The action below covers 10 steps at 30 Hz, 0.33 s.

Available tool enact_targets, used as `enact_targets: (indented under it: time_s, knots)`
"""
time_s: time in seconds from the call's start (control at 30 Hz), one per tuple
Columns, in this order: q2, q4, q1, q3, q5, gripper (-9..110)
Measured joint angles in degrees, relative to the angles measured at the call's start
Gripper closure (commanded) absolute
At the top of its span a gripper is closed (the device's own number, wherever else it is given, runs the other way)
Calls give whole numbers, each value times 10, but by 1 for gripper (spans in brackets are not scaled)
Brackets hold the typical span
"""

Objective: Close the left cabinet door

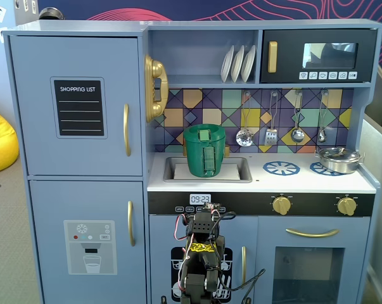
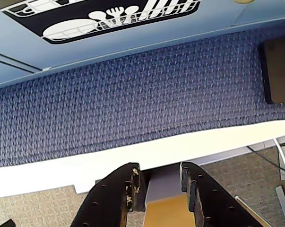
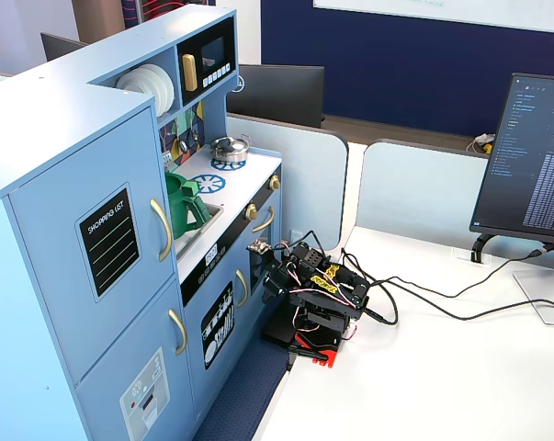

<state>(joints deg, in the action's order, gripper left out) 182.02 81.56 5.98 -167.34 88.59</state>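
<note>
The left cabinet door, light blue with a black "SHOPPING LIST" panel and a curved gold handle, sits flush with the cabinet front in both fixed views; it also shows at an angle. My arm is folded low in front of the kitchen's lower middle, far from that door. In the wrist view my gripper points down over the white table edge, its jaws apart with nothing between them.
A lower door with an ice dispenser graphic is below the left door. A green pot stands in the sink. A black microwave is at top right. Blue mat lies before the kitchen. A monitor and cables are on the table.
</note>
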Motion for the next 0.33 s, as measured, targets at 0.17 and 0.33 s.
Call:
enact_targets:
  time_s: [0.17, 0.33]
  knots:
    - [0, 0, 0, 0, 0, 100]
    - [0, 0, 0, 0, 0, 99]
